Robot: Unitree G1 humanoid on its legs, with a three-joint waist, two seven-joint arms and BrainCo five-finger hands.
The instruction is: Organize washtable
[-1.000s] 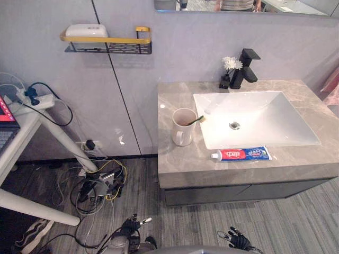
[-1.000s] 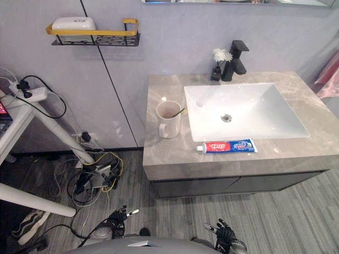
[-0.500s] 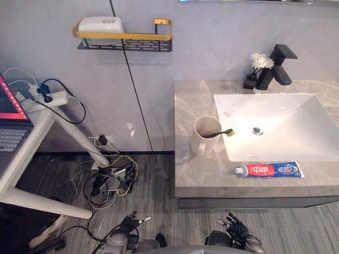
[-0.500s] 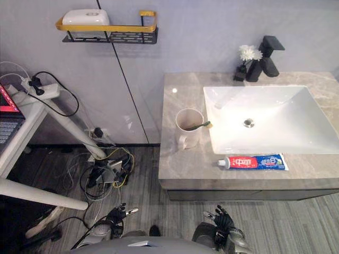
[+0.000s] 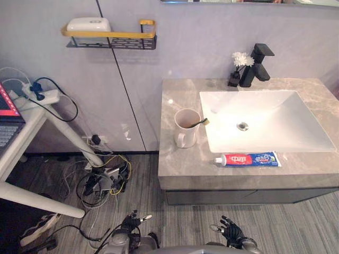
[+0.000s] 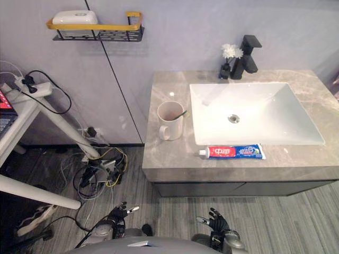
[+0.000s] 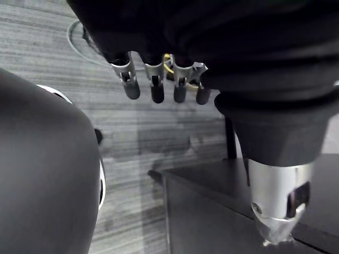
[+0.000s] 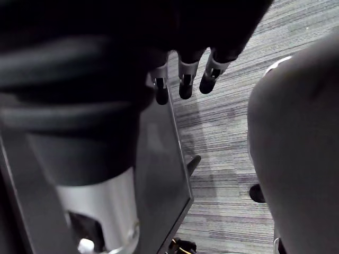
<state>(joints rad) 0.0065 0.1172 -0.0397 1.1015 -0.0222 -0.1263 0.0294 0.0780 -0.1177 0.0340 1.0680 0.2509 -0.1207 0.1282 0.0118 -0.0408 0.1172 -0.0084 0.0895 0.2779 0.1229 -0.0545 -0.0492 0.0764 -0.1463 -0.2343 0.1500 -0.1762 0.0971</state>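
A beige cup (image 5: 185,127) stands on the grey stone countertop (image 5: 175,166), left of the white sink basin (image 5: 275,132). A toothbrush (image 5: 199,123) leans in the cup with its head toward the basin. A toothpaste tube (image 5: 248,159) lies flat along the counter's front edge, before the basin. My left hand (image 5: 132,221) and right hand (image 5: 231,232) hang low near the floor, well short of the counter. Both have relaxed fingers (image 7: 153,84) and hold nothing, as the right wrist view's fingers (image 8: 185,82) also show.
A black faucet (image 5: 257,63) and a small vase of white flowers (image 5: 239,62) stand behind the basin. A wall shelf (image 5: 111,38) carries a white soap box (image 5: 88,24). A white desk (image 5: 21,132) with a laptop and tangled cables (image 5: 100,182) lies to the left.
The camera has swung, so the whole picture has shifted left since half a second ago. The cup, toothbrush and toothpaste have not moved. Both hands stay low.
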